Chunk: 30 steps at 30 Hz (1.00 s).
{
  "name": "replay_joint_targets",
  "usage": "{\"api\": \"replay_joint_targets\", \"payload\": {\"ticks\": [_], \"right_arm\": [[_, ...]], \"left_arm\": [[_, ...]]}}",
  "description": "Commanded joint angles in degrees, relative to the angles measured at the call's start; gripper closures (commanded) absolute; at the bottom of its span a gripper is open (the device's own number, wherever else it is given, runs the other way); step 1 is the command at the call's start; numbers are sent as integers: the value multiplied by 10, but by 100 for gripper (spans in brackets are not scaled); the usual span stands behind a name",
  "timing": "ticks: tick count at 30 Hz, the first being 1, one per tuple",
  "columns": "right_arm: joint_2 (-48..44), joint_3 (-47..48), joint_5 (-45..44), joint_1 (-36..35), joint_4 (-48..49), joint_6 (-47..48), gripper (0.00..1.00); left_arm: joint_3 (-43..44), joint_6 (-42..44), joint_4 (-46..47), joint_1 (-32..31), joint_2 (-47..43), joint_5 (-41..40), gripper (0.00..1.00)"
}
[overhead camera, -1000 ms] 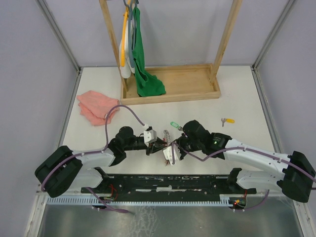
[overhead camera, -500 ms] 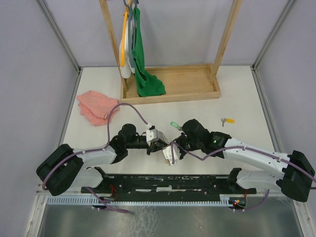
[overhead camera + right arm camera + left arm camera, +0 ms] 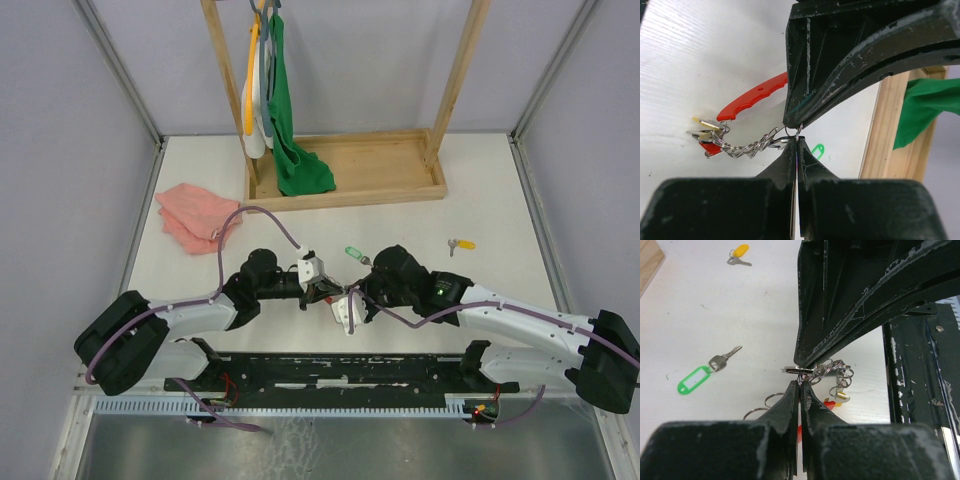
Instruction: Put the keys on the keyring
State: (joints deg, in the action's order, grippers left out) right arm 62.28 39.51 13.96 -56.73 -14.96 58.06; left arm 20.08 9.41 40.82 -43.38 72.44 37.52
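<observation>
My left tool [image 3: 800, 385] and right tool [image 3: 796, 145] meet mid-worktop [image 3: 480, 200], both clamped on the keyring [image 3: 752, 97], likely holding it taut for threading. Green-tagged key [image 3: 352, 253] lies loose at one o'clock, yellow-tagged key [image 3: 462, 244] at two.

The left arm [image 3: 190, 318] and right arm [image 3: 520, 312] have white links with black joints. Purple cables [image 3: 222, 245] run along them. The black tool fingers [image 3: 855, 300] are scuffed white.

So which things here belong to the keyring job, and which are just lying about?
Job:
keyring with its bunch, pinched by left hand and right hand
green-tagged key
yellow-tagged key

Lying about:
pink cloth
wooden rack
green cloth
</observation>
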Motion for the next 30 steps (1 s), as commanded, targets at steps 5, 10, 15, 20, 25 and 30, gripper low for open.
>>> {"api": "replay_joint_targets", "payload": {"ticks": [5,10,15,20,25,30], "right_arm": [[-21,-34,-44,1,56,-26,99],[-35,-50,-48,1,66,-36,99],[-21,-56,-15,1,81,-45,99],[-2,-69,8,1,127,-56,99],[16,-72,15,1,146,-59,99],[33,-68,23,1,159,-62,99]], "left_arm": [[-19,-33,30,9,-44,-46,97],[-20,-43,25,11,-57,-62,97],[-17,-69,43,11,-57,-69,97],[-22,-105,88,11,-53,-72,97],[-39,-137,156,11,-53,-83,97],[-43,-145,190,10,-44,-79,97]]}}
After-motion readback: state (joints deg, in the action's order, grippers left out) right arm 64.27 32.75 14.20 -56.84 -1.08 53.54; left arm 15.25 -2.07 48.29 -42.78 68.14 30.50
